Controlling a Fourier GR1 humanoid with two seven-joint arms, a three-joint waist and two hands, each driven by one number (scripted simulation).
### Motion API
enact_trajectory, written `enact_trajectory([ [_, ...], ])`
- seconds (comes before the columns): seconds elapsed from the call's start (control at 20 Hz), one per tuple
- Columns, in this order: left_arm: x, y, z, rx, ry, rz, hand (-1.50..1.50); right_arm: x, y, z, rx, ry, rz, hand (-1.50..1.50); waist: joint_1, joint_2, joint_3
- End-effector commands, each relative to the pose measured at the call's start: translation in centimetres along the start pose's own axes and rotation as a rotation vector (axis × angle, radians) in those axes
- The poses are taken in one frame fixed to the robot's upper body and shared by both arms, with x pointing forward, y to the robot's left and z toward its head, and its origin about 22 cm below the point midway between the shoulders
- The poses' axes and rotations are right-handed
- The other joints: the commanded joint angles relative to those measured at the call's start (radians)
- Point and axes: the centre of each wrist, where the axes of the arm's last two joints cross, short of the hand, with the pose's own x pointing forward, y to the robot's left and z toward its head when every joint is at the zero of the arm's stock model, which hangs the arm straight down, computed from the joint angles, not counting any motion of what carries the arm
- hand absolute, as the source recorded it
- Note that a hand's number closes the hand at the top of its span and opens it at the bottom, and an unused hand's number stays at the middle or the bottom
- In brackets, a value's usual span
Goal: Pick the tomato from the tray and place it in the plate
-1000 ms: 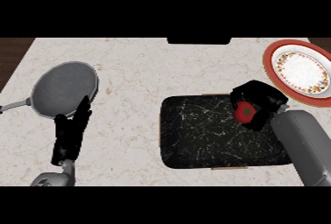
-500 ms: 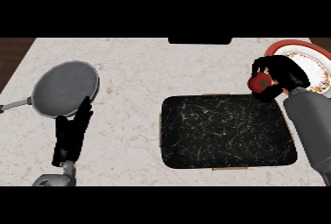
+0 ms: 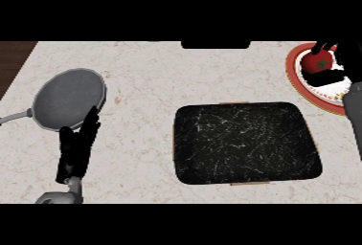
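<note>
Right hand (image 3: pixel 338 61), apparently curled round tomato (image 3: pixel 315 62), over plate (image 3: pixel 305 86), beyond tray (image 3: pixel 244 142).

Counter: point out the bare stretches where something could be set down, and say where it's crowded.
Free: between the pan and tray; the strip behind the tray. Crowded: the right edge, where the right hand holds the tomato over the plate.

pale marble counter (image 3: pixel 176 76), dark wood floor (image 3: pixel 13 57)
</note>
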Motion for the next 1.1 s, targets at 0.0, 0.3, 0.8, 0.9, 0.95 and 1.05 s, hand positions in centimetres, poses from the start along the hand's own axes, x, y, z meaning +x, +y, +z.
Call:
enact_trajectory([
  [0.0, -0.1, -0.8, 0.5, -0.008, 0.007, -0.006, 0.00, -1.6, -2.2, -0.4, -0.093, 0.107, -0.002, 1.50, 0.004, 0.002, 0.000],
  [0.3, 1.2, 1.0, -0.2, -0.003, -0.025, -0.010, 0.00, -5.1, -1.9, -0.7, -0.078, 0.195, -0.013, 1.50, 0.017, 0.007, 0.001],
  [0.8, 0.9, -0.7, -1.5, -0.026, -0.039, -0.013, 0.00, -8.9, -3.6, -0.3, -0.039, 0.289, 0.066, 1.50, 0.048, 0.026, 0.003],
  [0.9, 1.1, -0.9, -0.4, -0.059, -0.026, -0.014, 0.00, -9.7, -3.5, 0.3, 0.009, 0.323, 0.073, 1.50, 0.059, 0.026, 0.004],
  [0.95, 0.8, -1.0, -0.5, -0.058, -0.046, -0.009, 0.00, -9.7, -3.7, 0.2, 0.060, 0.355, 0.067, 1.50, 0.067, 0.030, 0.004],
  [1.05, 0.9, -1.7, -0.8, -0.055, -0.018, -0.006, 0.00, -10.6, -2.5, 1.4, 0.139, 0.350, 0.039, 1.50, 0.060, 0.030, 0.004],
])
